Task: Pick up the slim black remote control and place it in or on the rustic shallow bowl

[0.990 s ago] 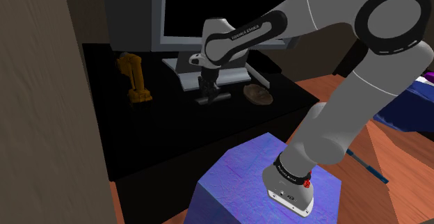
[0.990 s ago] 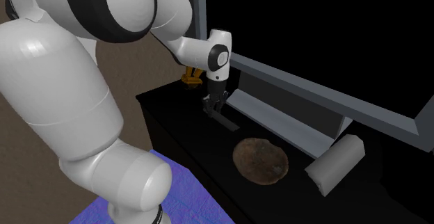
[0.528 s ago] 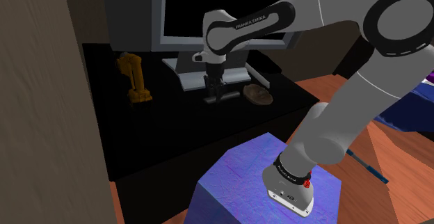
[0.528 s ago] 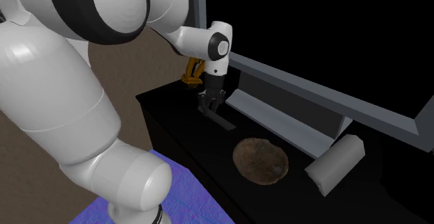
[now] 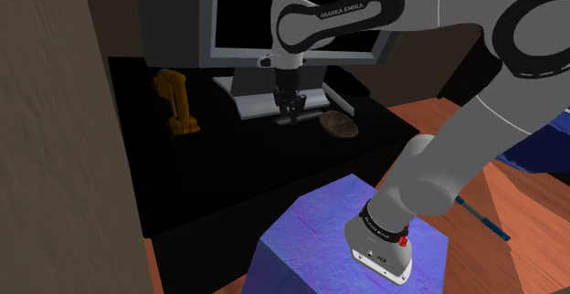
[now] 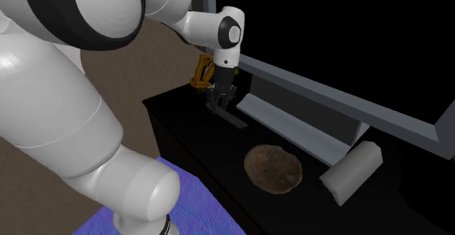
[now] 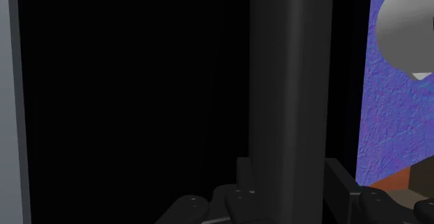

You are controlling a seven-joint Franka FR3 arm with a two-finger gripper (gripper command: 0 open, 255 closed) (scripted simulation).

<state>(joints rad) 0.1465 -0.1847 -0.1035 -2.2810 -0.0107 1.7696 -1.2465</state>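
The gripper (image 6: 219, 106) is closed down to a narrow gap on the remote control (image 7: 288, 83). Its two black fingers clasp the slim dark bar by one end, and the rest sticks out past the fingertips. In the second exterior view the remote's long axis slants away from the fingers, down and to that view's right. That is roughly the way the brown shallow bowl (image 6: 273, 168) lies. The bowl rests on the black table (image 6: 179, 128), near the hand but apart from it, and to the shoulder view's right of the gripper. I judge the remote to be off the tabletop, though dark on dark makes that hard to be sure of. The carry has to go along the remote's own length, towards the bowl. The only writing I can read is "FRANKA EMIKA" on the arm's forearm link (image 5: 345, 11).
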